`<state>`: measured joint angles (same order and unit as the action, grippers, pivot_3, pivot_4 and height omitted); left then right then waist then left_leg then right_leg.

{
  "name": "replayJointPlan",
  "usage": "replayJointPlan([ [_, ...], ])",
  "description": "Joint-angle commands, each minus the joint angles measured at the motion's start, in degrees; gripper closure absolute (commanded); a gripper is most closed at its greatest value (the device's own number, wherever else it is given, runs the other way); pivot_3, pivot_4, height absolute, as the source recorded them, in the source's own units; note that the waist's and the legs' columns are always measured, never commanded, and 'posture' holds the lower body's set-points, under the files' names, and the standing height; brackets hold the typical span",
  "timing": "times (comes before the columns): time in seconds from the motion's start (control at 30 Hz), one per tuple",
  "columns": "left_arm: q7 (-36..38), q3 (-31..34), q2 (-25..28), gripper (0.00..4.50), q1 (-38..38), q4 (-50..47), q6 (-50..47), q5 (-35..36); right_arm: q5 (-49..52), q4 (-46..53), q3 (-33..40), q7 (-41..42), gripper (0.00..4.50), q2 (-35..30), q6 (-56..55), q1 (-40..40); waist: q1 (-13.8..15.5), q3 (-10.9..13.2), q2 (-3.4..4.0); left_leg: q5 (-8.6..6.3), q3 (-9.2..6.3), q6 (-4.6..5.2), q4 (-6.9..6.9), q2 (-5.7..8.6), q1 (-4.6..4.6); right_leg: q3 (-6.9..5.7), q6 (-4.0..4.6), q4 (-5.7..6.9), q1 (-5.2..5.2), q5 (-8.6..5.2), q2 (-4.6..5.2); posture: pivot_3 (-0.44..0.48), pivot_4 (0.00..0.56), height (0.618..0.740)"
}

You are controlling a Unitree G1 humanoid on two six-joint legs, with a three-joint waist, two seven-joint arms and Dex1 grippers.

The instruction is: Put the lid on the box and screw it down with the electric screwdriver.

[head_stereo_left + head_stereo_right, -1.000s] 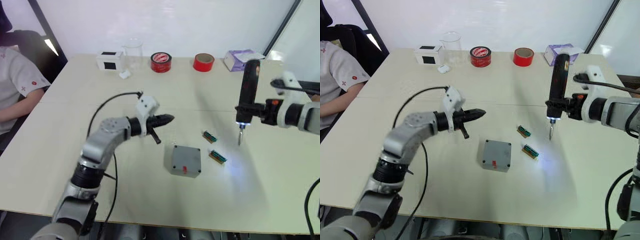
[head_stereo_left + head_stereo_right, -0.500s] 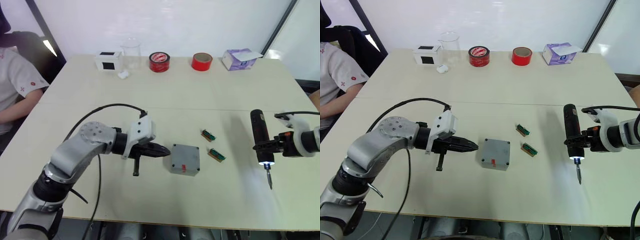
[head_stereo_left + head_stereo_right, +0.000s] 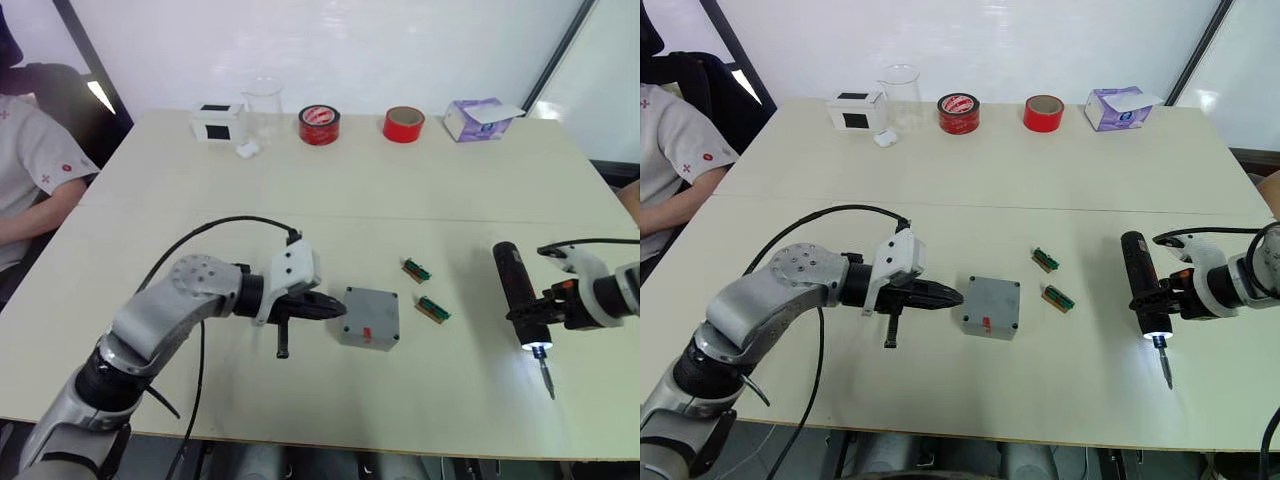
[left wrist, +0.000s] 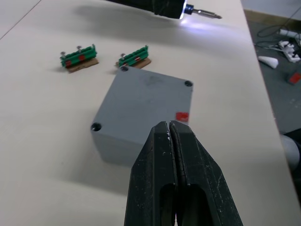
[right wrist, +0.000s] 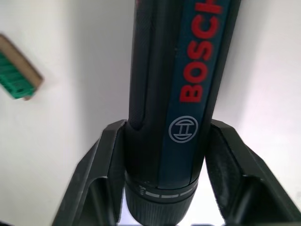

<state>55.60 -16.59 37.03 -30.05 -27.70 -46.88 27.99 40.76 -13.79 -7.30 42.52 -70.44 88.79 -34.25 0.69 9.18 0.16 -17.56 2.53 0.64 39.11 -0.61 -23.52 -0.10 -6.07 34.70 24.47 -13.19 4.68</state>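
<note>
Two arms are working over the desk (image 3: pixel 300 180) right now, and from where I'm standing the job is looking partway done. The lid (image 4: pixel 146 101) is already sitting on the box (image 3: pixel 369 319), flush as far as I can see, near the middle of the desk toward the front edge. In the left wrist view three corner holes are showing, and I can't tell whether any screw is driven in yet, so I'm guessing the screwing part is still all ahead.

The left pincer (image 3: pixel 325 309) is pointing straight at the box's left side with its fingers pressed together, holding nothing. Its tip is up higher than the box, near its left edge. It's looking like it's hovering by the box rather than grabbing it.

The right pincer (image 5: pixel 162 160) is clamped around the electric screwdriver (image 3: pixel 521 306), fingers hugging the black barrel on both sides. The tool is hanging off to the right, well apart from the box, bit aimed down toward the front of the desk and its little light glowing on the surface. So it's in hand and lit but nowhere near a corner hole.

Two small green strips (image 3: pixel 427 290) are lying between the box and the screwdriver. At the far edge, two rolls of red tape (image 3: pixel 320 124), a clear beaker (image 3: pixel 263 106) and a tissue box (image 3: pixel 482 117) are just sitting out of the way. A person is sitting at the left end, watching.
</note>
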Motion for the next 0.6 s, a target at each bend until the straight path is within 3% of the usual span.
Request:
replayJointPlan([
  [0.03, 0.6, 1.5, 0.8, 4.50, -1.0, 0.0, 1.6, -0.1, -2.1, 0.5, 0.2, 1.3, 0.60, -0.4, -1.1, -0.5, 0.0, 0.0, -0.01, 0.00, 0.00, 0.00, 0.01, 0.00, 0.01, 0.00, 0.00, 0.06, 0.00, 0.00, 0.00, 0.000, 0.150, 0.740],
  [0.1, 0.7, 2.0, 1.2, 4.50, -1.0, 0.8, 2.1, -0.2, -2.9, 0.5, 0.3, 1.5, 0.04, 0.0, -1.5, -0.6, 0.0, 0.0, -0.01, 0.00, 0.00, 0.00, 0.04, 0.00, 0.04, 0.01, -0.01, 0.19, 0.02, 0.00, 0.00, 0.000, 0.150, 0.740],
  [0.27, 0.1, 5.6, 2.3, 4.50, -1.3, 4.5, 3.1, -0.1, -5.0, 0.7, 1.0, 3.3, 0.04, -0.7, -4.8, -2.5, 0.0, 0.0, -0.01, 0.02, -0.01, -0.03, 0.07, 0.00, 0.11, 0.00, 0.00, 0.35, 0.03, 0.00, 0.00, 0.000, 0.150, 0.740],
  [0.47, 0.1, 9.2, 5.1, 4.50, -0.5, 7.9, 3.6, -0.7, -10.7, -0.2, 0.0, 8.1, 0.04, -4.9, -13.7, -11.5, -0.2, 0.0, 0.01, 0.03, 0.05, -0.05, 0.08, -0.02, 0.13, 0.03, -0.01, 0.44, 0.11, 0.00, -0.01, 0.000, 0.150, 0.740],
  [0.53, 0.5, 8.6, 5.7, 4.50, -0.3, 9.0, 4.5, -1.6, -10.6, 3.5, 0.3, 12.0, 0.04, -5.7, -18.0, -11.6, -0.2, 0.0, -0.01, 0.03, 0.06, -0.05, 0.07, -0.02, 0.13, 0.03, -0.01, 0.43, 0.12, 0.00, -0.01, 0.000, 0.150, 0.740],
  [0.6, 0.8, 6.9, 5.5, 4.50, -0.4, 10.1, 5.4, -2.6, -7.1, 13.1, 2.3, 17.3, 0.04, -6.1, -21.7, -6.9, -0.1, 0.0, -0.07, 0.03, 0.07, -0.05, 0.07, -0.03, 0.13, 0.02, -0.01, 0.42, 0.10, 0.00, -0.03, 0.000, 0.150, 0.740],
])
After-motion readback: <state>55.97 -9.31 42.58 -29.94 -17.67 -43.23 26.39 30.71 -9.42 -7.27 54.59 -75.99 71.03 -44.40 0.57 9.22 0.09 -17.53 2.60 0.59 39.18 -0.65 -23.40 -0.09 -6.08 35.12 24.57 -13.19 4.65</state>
